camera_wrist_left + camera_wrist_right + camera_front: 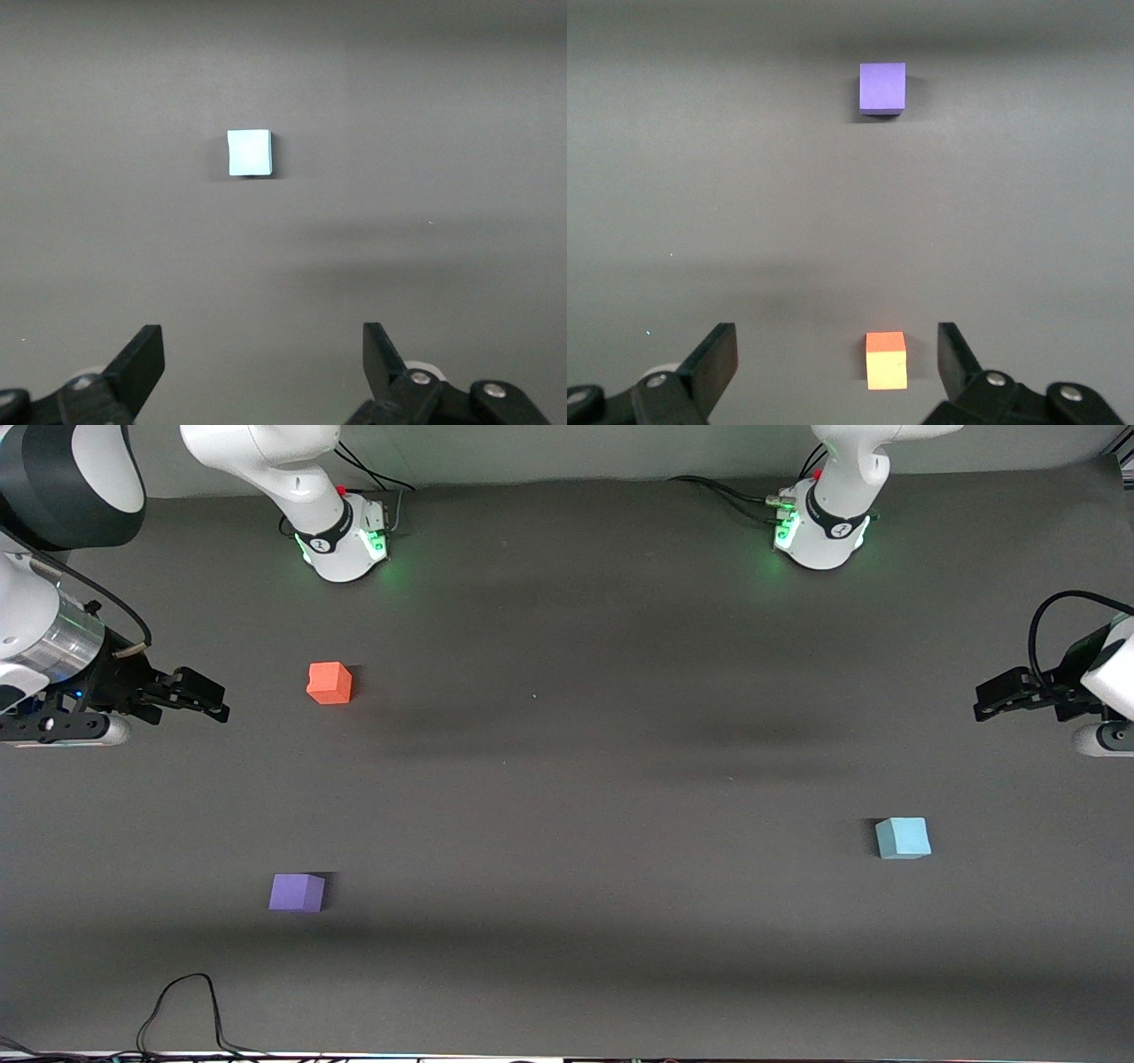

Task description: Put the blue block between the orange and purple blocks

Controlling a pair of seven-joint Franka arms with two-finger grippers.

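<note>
The blue block [903, 838] sits on the dark table toward the left arm's end; it also shows in the left wrist view [249, 153]. The orange block [330, 683] and the purple block [297, 892] sit toward the right arm's end, the purple one nearer the front camera. Both show in the right wrist view, orange [886, 360] and purple [882, 88]. My left gripper [985, 701] is open and empty, up in the air at the left arm's end [263, 359]. My right gripper [213, 701] is open and empty, up beside the orange block [836, 359].
The dark table mat [567, 779] spans the view. A black cable [190, 1010] loops at its front edge toward the right arm's end. The two arm bases [341, 536] [819, 531] stand along the edge farthest from the front camera.
</note>
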